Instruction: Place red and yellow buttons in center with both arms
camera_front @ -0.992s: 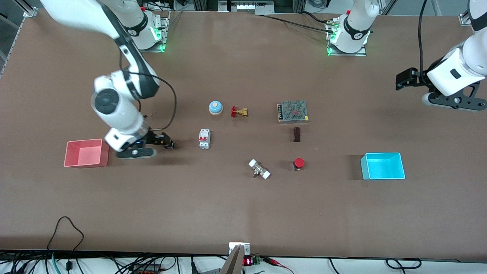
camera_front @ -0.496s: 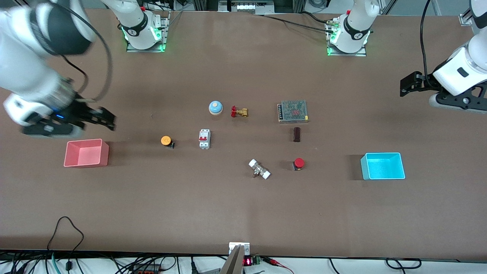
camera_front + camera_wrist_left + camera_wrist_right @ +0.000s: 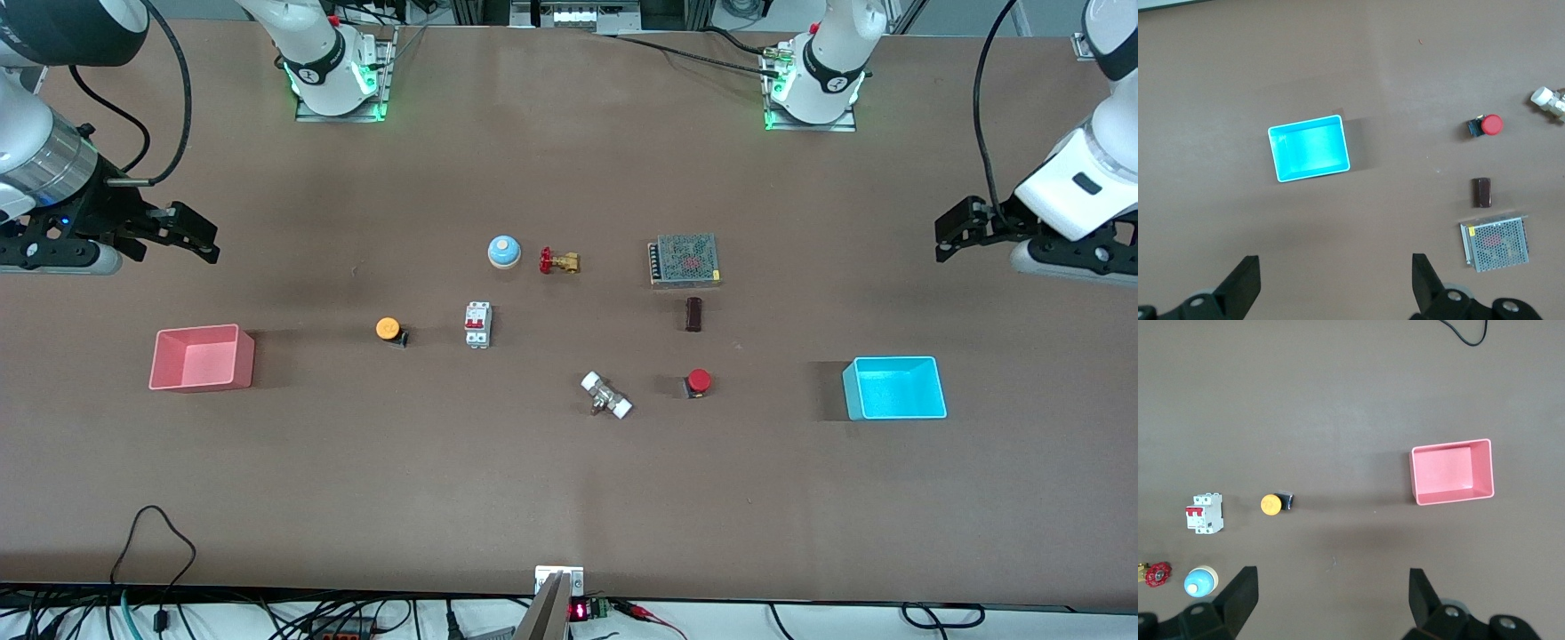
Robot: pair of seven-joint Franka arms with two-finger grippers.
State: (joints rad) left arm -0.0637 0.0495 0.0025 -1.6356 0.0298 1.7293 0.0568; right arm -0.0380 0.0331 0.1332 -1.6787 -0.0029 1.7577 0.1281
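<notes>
**A:** What is on the table (image 3: 551, 498), and where are the two buttons?

**B:** Picture the brown table from the front camera as a clock face, with the robot bases toward twelve. The yellow button (image 3: 388, 328) sits toward nine o'clock, standing upright between a pink tray (image 3: 201, 357) and a small white circuit breaker (image 3: 477, 324). The red button (image 3: 697, 382) lies toward four o'clock of the middle, near a white-capped fitting (image 3: 606, 396) and well apart from a cyan tray (image 3: 894, 388). A blue bell (image 3: 503, 252), a brass valve (image 3: 558, 261), a mesh-topped power supply (image 3: 684, 260) and a small dark block (image 3: 693, 314) lie toward twelve.

**A:** And the grippers?

**B:** The right gripper (image 3: 194, 235) hangs high at the nine o'clock edge, over bare table, fingers spread wide and empty. The left gripper (image 3: 956, 228) hangs high at three o'clock, also wide and empty. Neither touches anything.

**A:** So what is left to do?

**B:** Judging by how things lie, both buttons already rest on open tabletop outside the trays, so the placing looks done or nearly so. If either needs nudging closer to the middle, the arm on its side should come straight down and close on the black body rather than the rounded cap, which would likely slip. The yellow one sits near the breaker, so the fingers should line up clear of it.
</notes>
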